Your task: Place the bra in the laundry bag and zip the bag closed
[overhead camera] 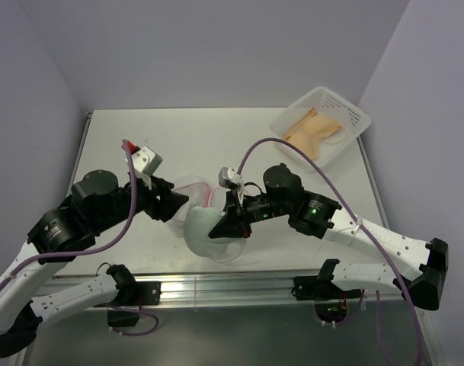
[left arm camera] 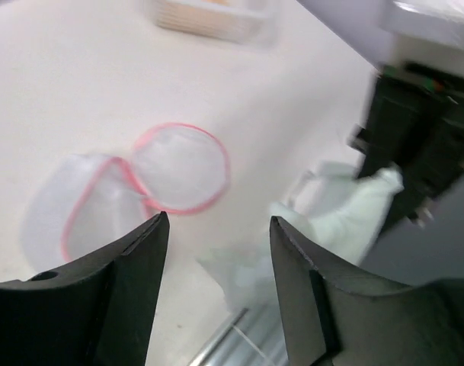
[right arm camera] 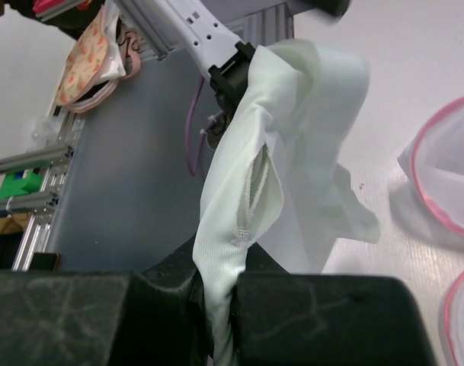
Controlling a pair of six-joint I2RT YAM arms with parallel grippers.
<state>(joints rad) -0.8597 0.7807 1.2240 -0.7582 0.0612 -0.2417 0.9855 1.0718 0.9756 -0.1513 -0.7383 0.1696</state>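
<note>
The bra (overhead camera: 201,232) is pale green fabric, hanging from my right gripper (overhead camera: 225,221) well above the table near its front edge. In the right wrist view my right gripper (right arm camera: 220,305) is shut on a bunched fold of the bra (right arm camera: 292,114). The laundry bag (left arm camera: 178,169) lies unzipped on the table, its two round mesh halves side by side with pink zipper rims. In the top view the bag (overhead camera: 192,187) lies just behind the bra, partly hidden by both grippers. My left gripper (left arm camera: 220,229) is open and empty, above the table beside the bag and left of the bra (left arm camera: 346,217).
A white perforated basket (overhead camera: 352,114) holding peach-coloured clothing stands at the table's far right corner. The metal rail (overhead camera: 232,288) runs along the front edge, below the bra. Walls close in on the left, back and right.
</note>
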